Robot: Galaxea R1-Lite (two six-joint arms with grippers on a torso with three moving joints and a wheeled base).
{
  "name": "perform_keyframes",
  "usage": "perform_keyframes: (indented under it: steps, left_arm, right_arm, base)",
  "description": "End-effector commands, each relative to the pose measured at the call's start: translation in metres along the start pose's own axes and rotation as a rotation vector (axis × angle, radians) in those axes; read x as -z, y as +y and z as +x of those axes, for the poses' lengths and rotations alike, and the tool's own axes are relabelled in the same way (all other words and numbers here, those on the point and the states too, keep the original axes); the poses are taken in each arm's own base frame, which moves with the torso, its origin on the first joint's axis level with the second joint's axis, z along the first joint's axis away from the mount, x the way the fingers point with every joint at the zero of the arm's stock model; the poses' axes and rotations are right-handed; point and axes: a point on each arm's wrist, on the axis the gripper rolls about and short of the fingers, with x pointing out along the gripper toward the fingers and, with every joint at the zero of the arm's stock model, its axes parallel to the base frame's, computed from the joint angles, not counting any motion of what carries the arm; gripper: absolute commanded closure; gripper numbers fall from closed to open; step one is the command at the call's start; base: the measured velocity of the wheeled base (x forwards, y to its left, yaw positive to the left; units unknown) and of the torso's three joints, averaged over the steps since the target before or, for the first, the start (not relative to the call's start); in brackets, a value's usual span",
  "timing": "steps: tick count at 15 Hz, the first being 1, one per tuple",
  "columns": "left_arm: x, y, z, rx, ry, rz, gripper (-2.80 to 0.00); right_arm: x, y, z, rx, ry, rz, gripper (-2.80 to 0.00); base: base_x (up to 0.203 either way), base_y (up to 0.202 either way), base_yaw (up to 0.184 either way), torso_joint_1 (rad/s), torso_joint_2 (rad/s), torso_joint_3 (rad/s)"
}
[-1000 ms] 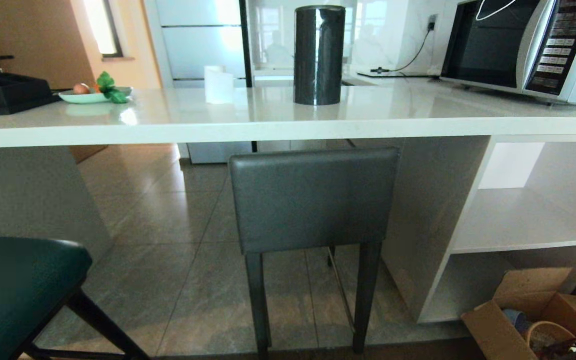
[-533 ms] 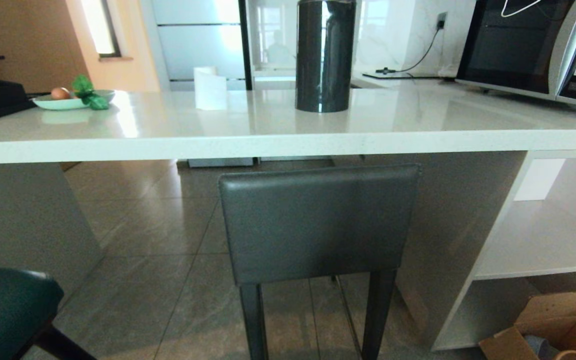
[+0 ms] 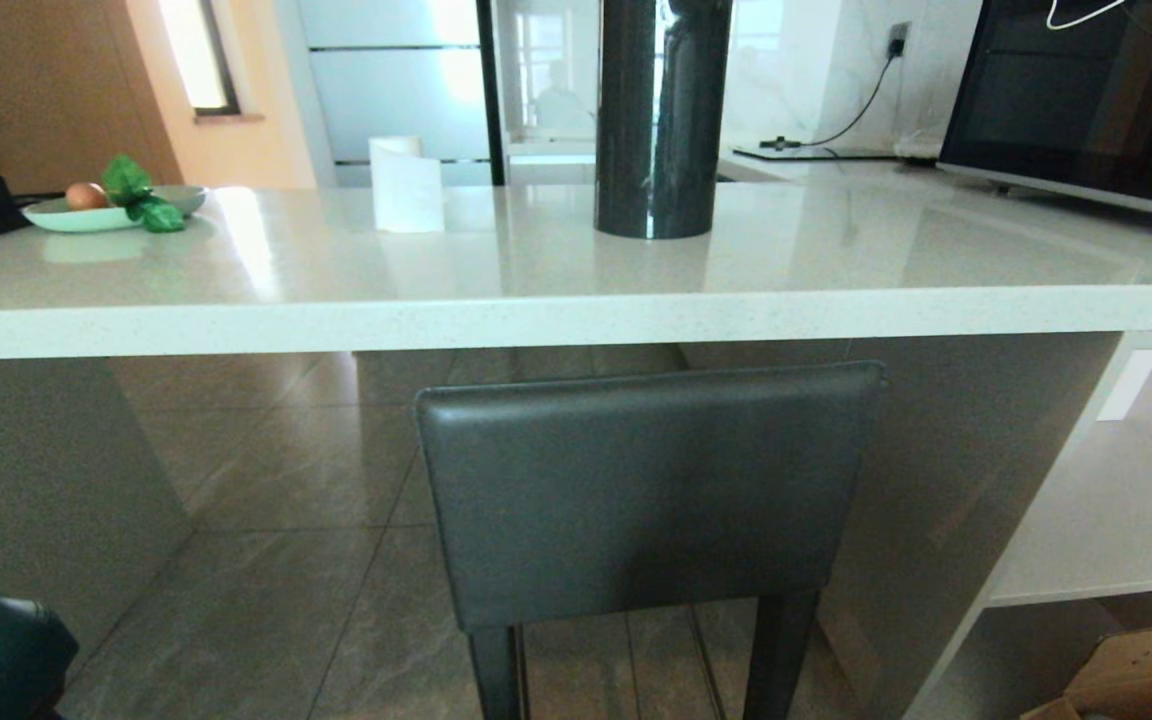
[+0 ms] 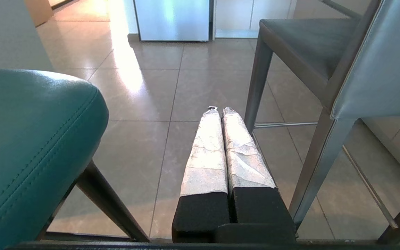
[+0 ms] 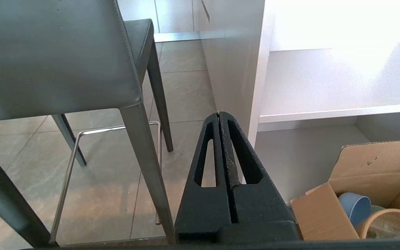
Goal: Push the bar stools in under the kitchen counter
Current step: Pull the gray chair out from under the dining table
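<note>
My left hand [image 4: 219,110] and right hand [image 5: 219,114] both hang low with fingers pressed together, empty, while the grey stool [image 3: 646,490] stands just before the white surface [image 3: 536,320] and the teal stool [image 4: 30,139] sits off to my left.

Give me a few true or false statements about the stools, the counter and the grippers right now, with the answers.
1. The grey stool has a rectangular back. True.
2. The left gripper holds the teal stool. False: it is shut on nothing, beside it.
3. A dark cylinder stands on the counter. True.
4. The right gripper is wide open. False: its fingers are shut.
5. The cardboard box is empty. False: it holds a blue cup.
</note>
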Motion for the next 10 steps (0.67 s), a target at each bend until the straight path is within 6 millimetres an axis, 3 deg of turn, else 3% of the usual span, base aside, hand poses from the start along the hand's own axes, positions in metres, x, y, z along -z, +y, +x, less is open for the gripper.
perform_keyframes:
  steps: [1,10]
  left_arm:
    - [0.0008,0.0,0.0003,-0.001,0.004,0.0,0.0]
    - [0.0009,-0.0001,0.0002,0.0,0.003,0.003,0.0]
  right_arm:
    - [0.0013,0.0,0.0003,0.0,0.004,-0.001,0.0]
    - [0.0013,0.0,0.0003,0.0,0.004,0.0,0.0]
  base:
    - [0.0,0.0,0.0,0.0,0.0,0.0]
    - [0.0,0.0,0.0,0.0,0.0,0.0]
